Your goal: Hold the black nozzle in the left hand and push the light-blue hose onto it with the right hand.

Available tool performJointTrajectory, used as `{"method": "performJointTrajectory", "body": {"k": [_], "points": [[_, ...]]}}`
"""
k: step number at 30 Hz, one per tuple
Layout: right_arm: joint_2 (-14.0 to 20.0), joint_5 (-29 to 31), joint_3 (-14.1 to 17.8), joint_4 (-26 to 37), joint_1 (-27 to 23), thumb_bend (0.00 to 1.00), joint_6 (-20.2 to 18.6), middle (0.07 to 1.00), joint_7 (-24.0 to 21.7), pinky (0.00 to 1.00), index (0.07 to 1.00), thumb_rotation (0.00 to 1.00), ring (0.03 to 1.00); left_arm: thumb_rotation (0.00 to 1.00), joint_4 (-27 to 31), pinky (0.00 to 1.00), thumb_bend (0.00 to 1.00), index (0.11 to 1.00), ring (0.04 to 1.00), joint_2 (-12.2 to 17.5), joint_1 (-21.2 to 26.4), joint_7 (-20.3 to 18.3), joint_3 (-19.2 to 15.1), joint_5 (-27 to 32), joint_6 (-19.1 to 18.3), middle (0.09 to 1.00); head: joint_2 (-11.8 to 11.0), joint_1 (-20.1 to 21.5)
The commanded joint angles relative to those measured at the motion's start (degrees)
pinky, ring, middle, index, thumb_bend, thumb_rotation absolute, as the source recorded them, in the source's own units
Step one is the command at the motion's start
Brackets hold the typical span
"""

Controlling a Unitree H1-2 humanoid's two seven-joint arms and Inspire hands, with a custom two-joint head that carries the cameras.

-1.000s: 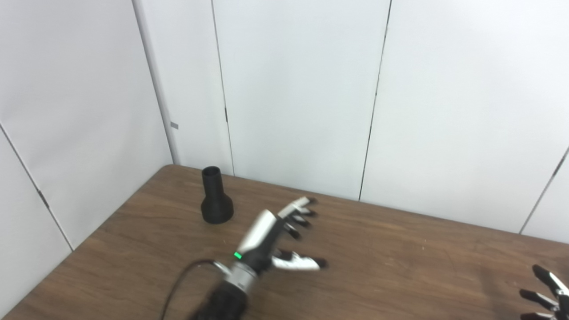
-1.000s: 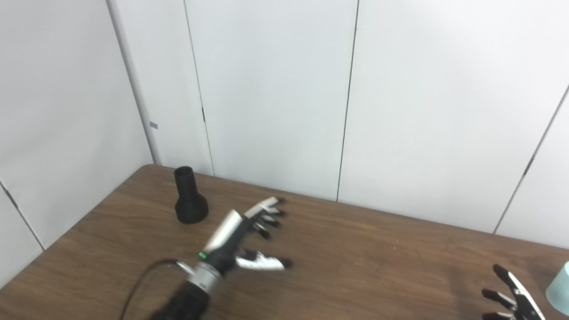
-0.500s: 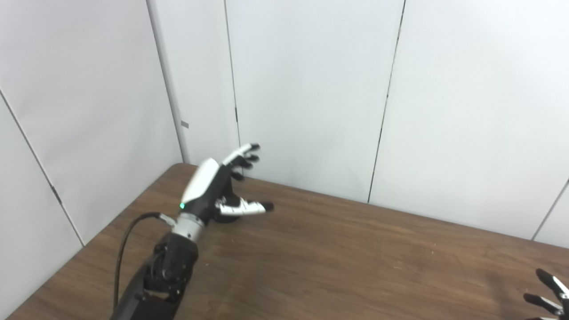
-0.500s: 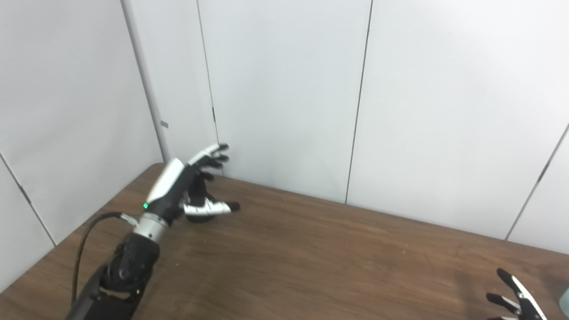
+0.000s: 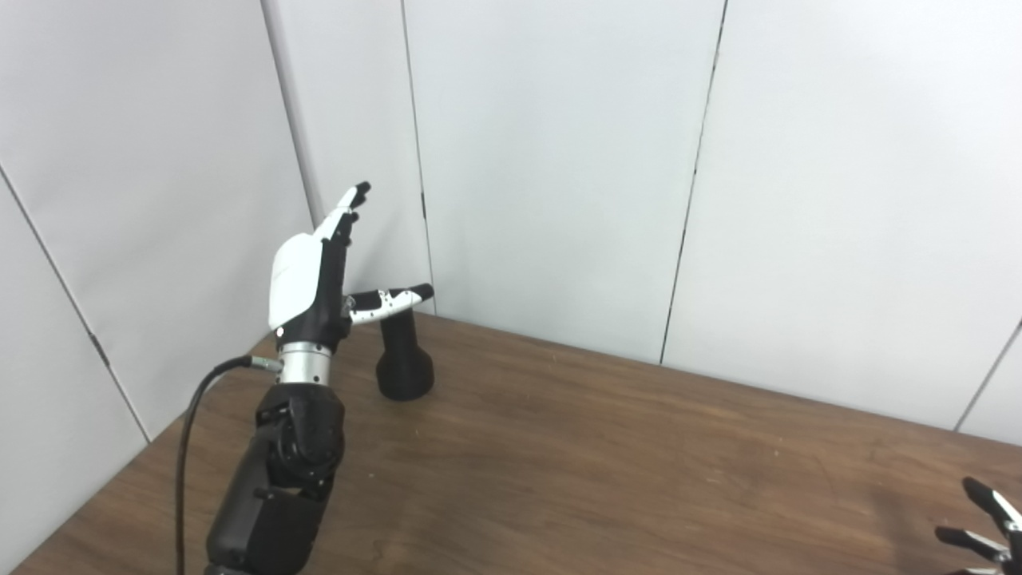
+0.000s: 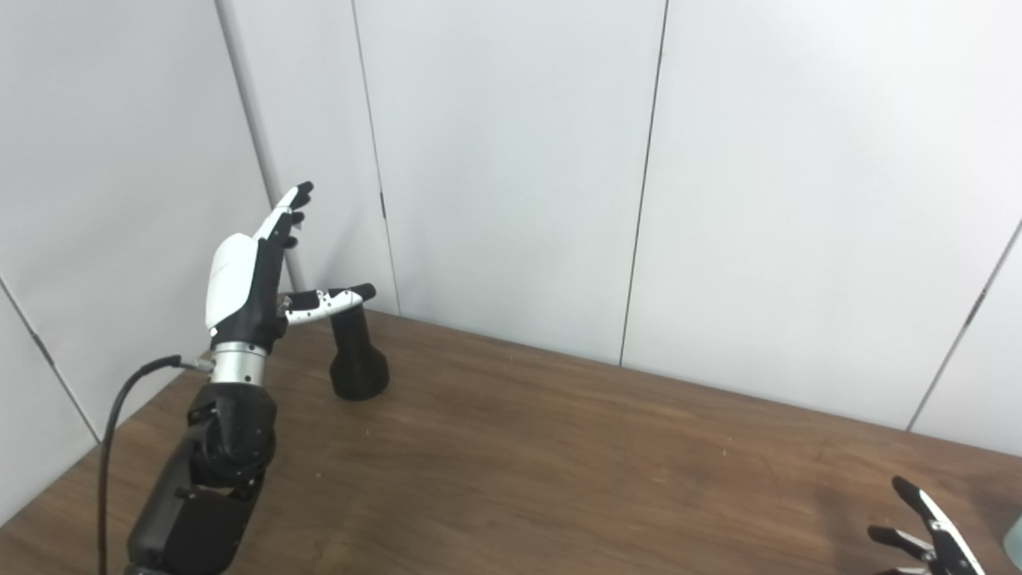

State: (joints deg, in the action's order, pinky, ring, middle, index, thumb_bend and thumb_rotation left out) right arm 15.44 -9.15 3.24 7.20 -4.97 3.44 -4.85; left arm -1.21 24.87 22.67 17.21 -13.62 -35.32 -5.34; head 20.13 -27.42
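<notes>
The black nozzle point(image 5: 404, 363) stands upright on its flared base near the table's far left corner, also seen as nozzle point(image 6: 358, 359). My left hand point(image 5: 313, 279) is raised above the table just left of it, fingers pointing up and spread, thumb crossing in front of the nozzle's top. It holds nothing. My right hand point(image 6: 926, 537) shows only its spread fingertips at the bottom right corner, open. A sliver of the light-blue hose point(image 6: 1015, 551) peeks in at the right edge.
The brown wooden table point(image 5: 607, 471) meets white wall panels point(image 5: 559, 160) at the back and the left. A black cable point(image 5: 188, 447) hangs from my left wrist.
My left hand has lifted from low over the table right of the nozzle to an upright pose beside it. The right hand has stayed put.
</notes>
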Motion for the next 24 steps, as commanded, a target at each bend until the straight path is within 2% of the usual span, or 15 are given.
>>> {"method": "performJointTrajectory", "body": {"k": [1, 10, 19, 22, 24], "points": [[0.8, 0.3, 0.5, 2.4, -1.4, 0.71, 1.7, 0.944, 0.4, 0.53, 0.921, 0.00, 0.761, 0.26, 0.1, 0.81, 0.83, 0.944, 0.907, 1.6, 3.2, 1.1, -0.1, -0.9, -1.6, 0.937, 0.1, 0.2], [1.0, 0.7, 0.7, 2.7, -1.2, 0.71, 1.8, 0.941, 0.2, 0.52, 0.920, 0.00, 0.750, 0.31, 0.6, 0.87, 0.98, 1.000, 0.950, 3.0, 2.9, -9.3, 2.1, 1.2, -14.7, 0.991, 0.4, 0.1], [1.4, 0.8, 0.8, 2.9, -1.1, 0.71, 1.6, 0.937, 0.0, 0.51, 0.916, 0.00, 0.743, 0.29, -0.1, 0.87, 0.99, 1.000, 0.951, 2.5, 2.5, -13.1, 2.5, 6.0, -18.2, 0.971, 0.9, -0.1], [1.6, 0.9, 1.0, 3.0, -1.0, 0.71, 1.6, 0.937, -0.2, 0.51, 0.913, 0.00, 0.741, 0.30, -0.9, 0.83, 0.99, 1.000, 0.935, 3.0, 2.7, -14.3, 4.2, 3.7, -21.0, 0.959, 1.2, 0.0], [1.9, 1.2, 1.3, 2.9, -0.9, 0.71, 1.9, 0.937, -0.3, 0.51, 0.913, 0.00, 0.739, 0.31, -2.0, 0.82, 1.00, 1.000, 0.922, 2.9, 2.7, -14.4, 4.7, 2.4, -21.5, 0.951, 1.2, 0.0]]}}
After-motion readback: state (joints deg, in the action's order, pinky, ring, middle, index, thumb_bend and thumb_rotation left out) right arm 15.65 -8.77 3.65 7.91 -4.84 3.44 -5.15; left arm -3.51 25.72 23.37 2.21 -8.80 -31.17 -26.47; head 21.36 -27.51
